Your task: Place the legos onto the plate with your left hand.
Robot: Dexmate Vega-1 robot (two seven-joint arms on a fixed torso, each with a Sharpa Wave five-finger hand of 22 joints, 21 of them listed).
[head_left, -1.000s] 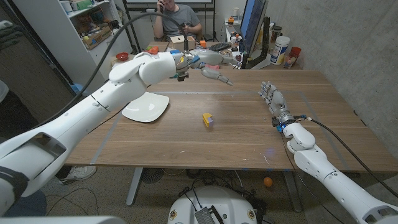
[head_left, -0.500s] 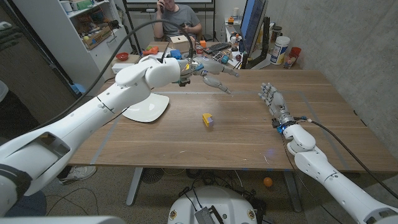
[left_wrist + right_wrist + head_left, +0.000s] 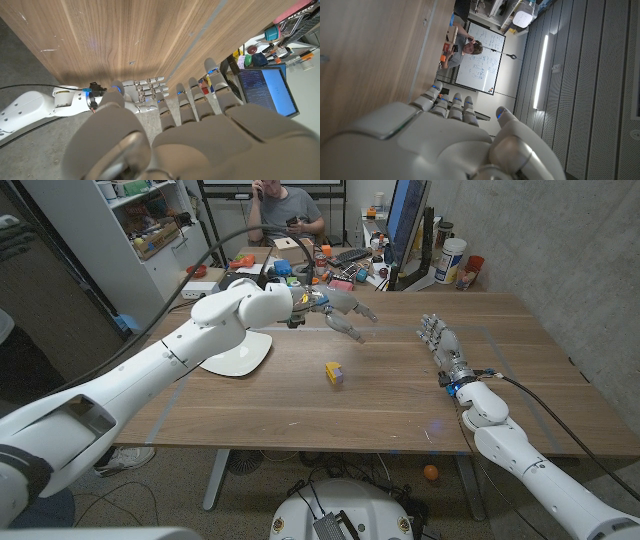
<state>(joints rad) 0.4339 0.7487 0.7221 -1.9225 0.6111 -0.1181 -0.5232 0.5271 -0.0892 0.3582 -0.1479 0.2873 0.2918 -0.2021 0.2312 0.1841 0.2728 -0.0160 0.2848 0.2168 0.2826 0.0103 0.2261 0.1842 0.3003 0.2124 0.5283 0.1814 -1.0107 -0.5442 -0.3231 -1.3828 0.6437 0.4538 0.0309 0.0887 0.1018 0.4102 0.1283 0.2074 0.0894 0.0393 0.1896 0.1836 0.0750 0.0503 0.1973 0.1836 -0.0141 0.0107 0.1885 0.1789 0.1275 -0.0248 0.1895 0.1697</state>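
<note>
Left hand (image 3: 340,308), fingers apart and empty, above the surface (image 3: 380,390) beyond the lego (image 3: 334,372); plate (image 3: 235,351) far left; right hand (image 3: 441,343), fingers apart, right.

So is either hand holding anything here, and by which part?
Nothing is held. The left hand hovers above the table with fingers apart, the lego lies untouched on the wood, and the right hand waits empty.

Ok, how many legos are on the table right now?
1: a yellow lego mid-table, right of the white plate, below the left hand. None visible on the plate.
</note>
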